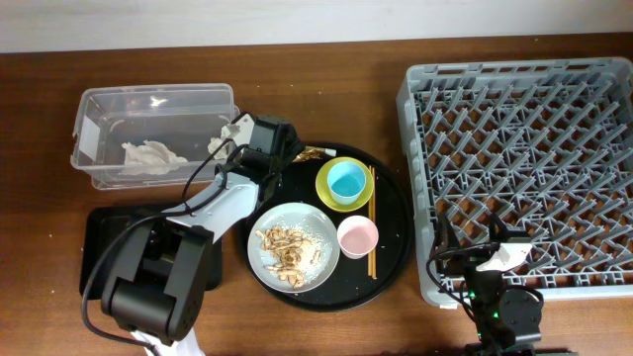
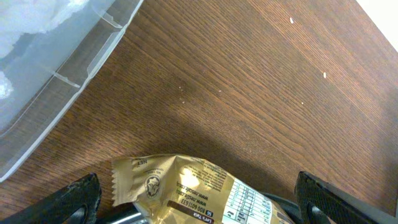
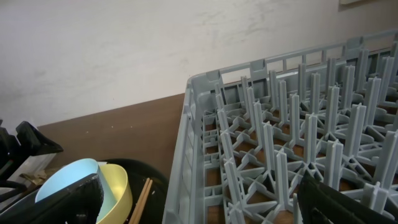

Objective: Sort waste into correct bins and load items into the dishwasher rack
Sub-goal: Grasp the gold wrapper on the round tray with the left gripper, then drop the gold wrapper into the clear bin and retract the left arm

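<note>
Brown wood table holds the big grey rack, then the clear tub with tissues inside. Left claw hangs wide apart over the gold wrapper, which lies near the tub at the round tray's edge. Right claw sits apart by the rack. I think the left one should drop straight down, pinch the wrapper's middle, and lift gently.
</note>
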You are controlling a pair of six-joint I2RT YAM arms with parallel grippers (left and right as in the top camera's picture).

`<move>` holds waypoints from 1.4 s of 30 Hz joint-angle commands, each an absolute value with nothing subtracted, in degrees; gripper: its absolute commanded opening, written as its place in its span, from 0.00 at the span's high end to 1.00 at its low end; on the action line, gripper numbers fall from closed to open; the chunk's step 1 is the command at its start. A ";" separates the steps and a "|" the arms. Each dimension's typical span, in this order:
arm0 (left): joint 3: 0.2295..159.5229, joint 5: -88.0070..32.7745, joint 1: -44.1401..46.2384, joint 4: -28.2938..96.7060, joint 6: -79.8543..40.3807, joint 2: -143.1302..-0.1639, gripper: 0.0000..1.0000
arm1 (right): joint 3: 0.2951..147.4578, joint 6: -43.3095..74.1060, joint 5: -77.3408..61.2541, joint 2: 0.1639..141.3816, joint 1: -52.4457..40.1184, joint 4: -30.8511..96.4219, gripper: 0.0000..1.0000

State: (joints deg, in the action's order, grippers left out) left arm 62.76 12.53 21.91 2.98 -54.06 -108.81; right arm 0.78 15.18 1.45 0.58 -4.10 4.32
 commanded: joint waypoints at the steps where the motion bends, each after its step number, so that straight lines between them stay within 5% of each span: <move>1: 62.94 13.56 21.98 3.44 -54.81 -109.08 0.07 | 0.32 15.22 1.98 0.21 -3.73 4.51 0.02; 3: 62.94 13.52 21.98 3.46 -54.83 -109.08 0.21 | 0.32 15.22 1.96 0.21 -3.73 4.51 0.02; 14: 62.94 13.34 21.98 3.51 -54.81 -109.08 0.50 | 0.32 15.22 1.96 0.21 -3.73 4.51 0.02; 24: 62.94 13.39 21.98 3.86 -54.81 -109.08 0.99 | 0.32 15.22 1.96 0.21 -3.73 4.51 0.02; 42: 63.16 12.91 21.98 3.73 -54.76 -101.78 0.99 | 0.32 15.22 1.96 0.21 -3.73 4.51 0.02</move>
State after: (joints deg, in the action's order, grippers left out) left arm 62.76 12.69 21.91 3.68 -55.07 -106.02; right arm 0.78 15.18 1.45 0.58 -4.10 4.32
